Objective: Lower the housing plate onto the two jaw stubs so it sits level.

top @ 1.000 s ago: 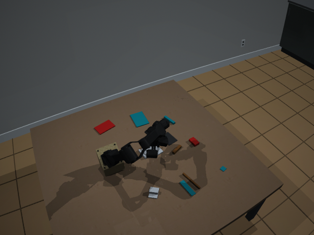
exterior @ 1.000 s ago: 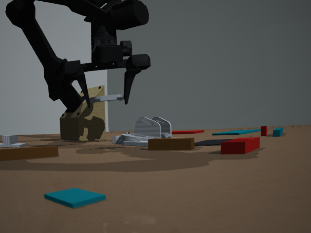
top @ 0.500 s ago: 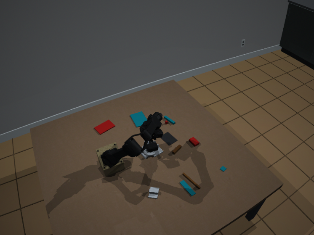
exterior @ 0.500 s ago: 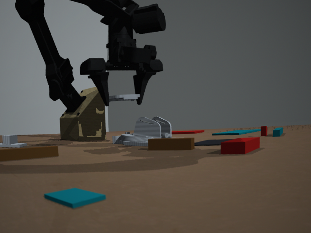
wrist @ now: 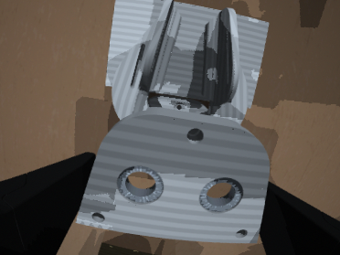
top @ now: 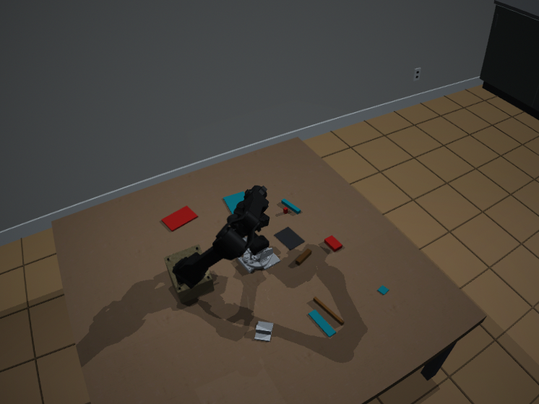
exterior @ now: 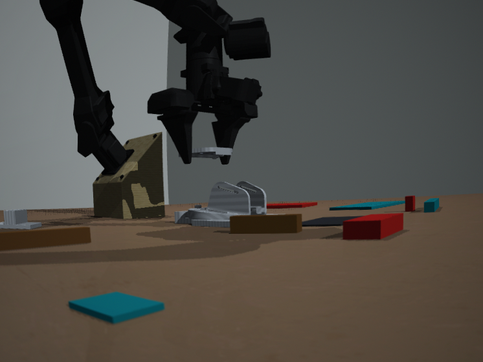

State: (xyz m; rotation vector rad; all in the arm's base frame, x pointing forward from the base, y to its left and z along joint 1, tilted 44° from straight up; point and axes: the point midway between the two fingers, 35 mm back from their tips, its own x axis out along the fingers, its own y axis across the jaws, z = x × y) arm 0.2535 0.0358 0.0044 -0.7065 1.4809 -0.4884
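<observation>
My gripper (exterior: 206, 158) (wrist: 176, 175) is shut on the pale grey housing plate (exterior: 217, 151) (wrist: 183, 216), one finger at each side edge. The plate has two large ringed holes and three small ones. It is roughly level in the exterior view, in the air above the grey base assembly (top: 272, 259) (exterior: 209, 218) (wrist: 132, 24), with a clear gap. The assembly stands on the table with two upright slotted walls (exterior: 232, 198) (wrist: 228, 56). In the wrist view the plate covers the assembly's near end, so the jaws and stubs there cannot be made out.
A brown block (top: 303, 256) (exterior: 265, 223), a dark flat square (top: 289, 238) and a red block (top: 333, 243) (exterior: 373, 226) lie near the assembly. A small grey part (top: 264, 331) lies farther off. The arm's base block (top: 188, 277) (exterior: 140, 196) stands behind.
</observation>
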